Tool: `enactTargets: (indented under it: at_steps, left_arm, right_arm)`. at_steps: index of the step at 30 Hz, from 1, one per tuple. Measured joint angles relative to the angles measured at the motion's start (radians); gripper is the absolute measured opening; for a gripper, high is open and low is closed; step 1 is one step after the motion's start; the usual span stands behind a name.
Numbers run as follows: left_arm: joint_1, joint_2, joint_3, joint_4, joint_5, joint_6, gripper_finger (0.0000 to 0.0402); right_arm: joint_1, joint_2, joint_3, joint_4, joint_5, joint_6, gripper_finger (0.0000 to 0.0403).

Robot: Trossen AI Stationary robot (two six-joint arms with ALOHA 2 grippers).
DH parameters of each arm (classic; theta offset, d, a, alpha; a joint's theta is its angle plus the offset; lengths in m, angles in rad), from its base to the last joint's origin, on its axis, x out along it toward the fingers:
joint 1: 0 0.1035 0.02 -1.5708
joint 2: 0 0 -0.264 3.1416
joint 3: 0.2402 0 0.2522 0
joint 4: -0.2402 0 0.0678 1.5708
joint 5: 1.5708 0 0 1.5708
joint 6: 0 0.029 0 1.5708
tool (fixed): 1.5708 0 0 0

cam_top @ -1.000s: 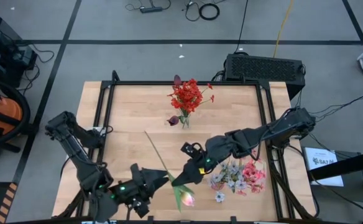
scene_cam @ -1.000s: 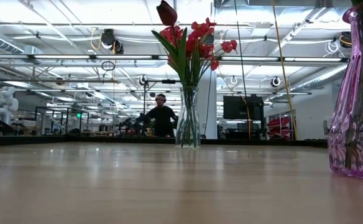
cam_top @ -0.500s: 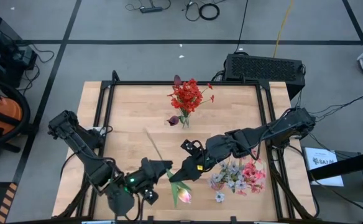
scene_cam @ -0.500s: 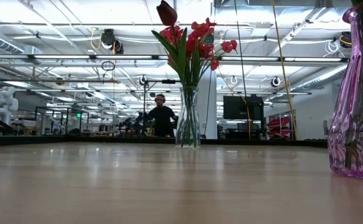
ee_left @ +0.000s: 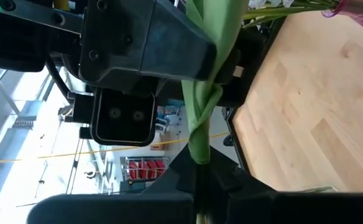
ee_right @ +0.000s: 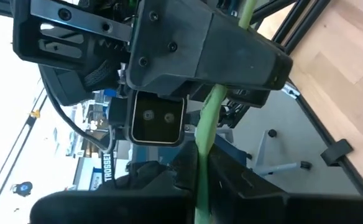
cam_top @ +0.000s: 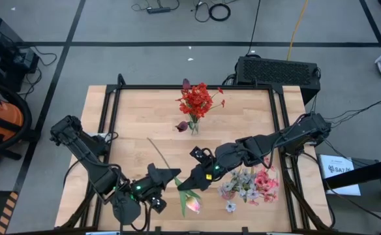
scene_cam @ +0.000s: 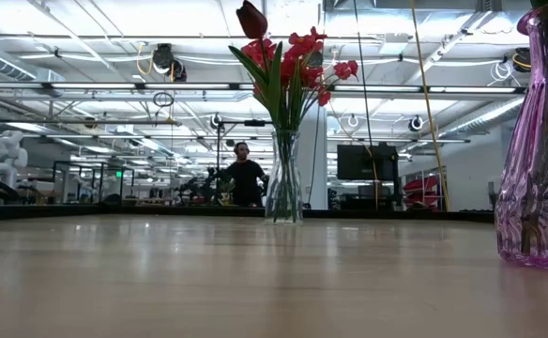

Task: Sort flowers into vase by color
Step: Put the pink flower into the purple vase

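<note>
Both arms meet at the table's near edge. Left gripper (cam_top: 169,177) & right gripper (cam_top: 189,185) each pinch the green stem of a pink tulip (cam_top: 192,206), bloom hanging near the front edge. Handover, prob. One side should let go before the other pulls, else the stem bends. Pink goes w/ the purple glass vase (scene_cam: 537,150) of pink and pale blossoms (cam_top: 250,185), not the clear vase of red flowers (cam_top: 196,103).

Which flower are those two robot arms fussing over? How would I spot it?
On the wooden table, look at the near edge, left of the pink vase of pale and pink blossoms. Between the left claw and right claw hangs a pink tulip. It alone stands in no vase, its long green stem slanting across bare wood.
</note>
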Motion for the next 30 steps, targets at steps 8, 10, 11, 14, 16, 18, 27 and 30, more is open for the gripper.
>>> enactTargets:
  at_steps: [8, 10, 11, 14, 16, 18, 27, 30]
  left_arm:
    - [0.024, 0.001, 0.000, -0.027, 0.010, 0.006, 0.0004]
    - [0.028, 0.001, -0.001, -0.029, 0.011, 0.006, 0.0004]
    - [0.031, 0.001, -0.001, -0.029, 0.013, 0.006, 0.0004]
    - [0.041, 0.001, -0.001, -0.029, 0.044, 0.005, 0.0004]
    - [0.047, 0.002, -0.001, -0.029, 0.061, 0.005, 0.0004]
    - [0.051, 0.003, -0.002, -0.038, 0.064, 0.003, 0.0004]
    - [0.101, -0.004, -0.001, -0.206, 0.188, -0.243, 0.0004]
    - [0.109, 0.000, -0.002, -0.221, 0.220, -0.287, 0.0004]
  right_arm:
    - [-0.002, 0.000, 0.000, -0.051, 0.015, -0.042, 0.0024]
    - [-0.002, 0.000, 0.000, -0.054, 0.026, -0.052, 0.0033]
    - [-0.004, 0.000, 0.000, -0.056, 0.028, -0.059, 0.0040]
    - [-0.013, 0.000, 0.000, -0.064, 0.027, -0.088, 0.0062]
    - [-0.022, 0.000, 0.000, -0.072, 0.034, -0.107, 0.0080]
    - [-0.036, -0.001, 0.001, -0.091, 0.039, -0.128, 0.0097]
    - [-0.119, -0.049, 0.001, -0.236, -0.045, -0.149, 0.0144]
    - [-0.139, -0.095, 0.001, -0.292, -0.039, -0.182, 0.0146]
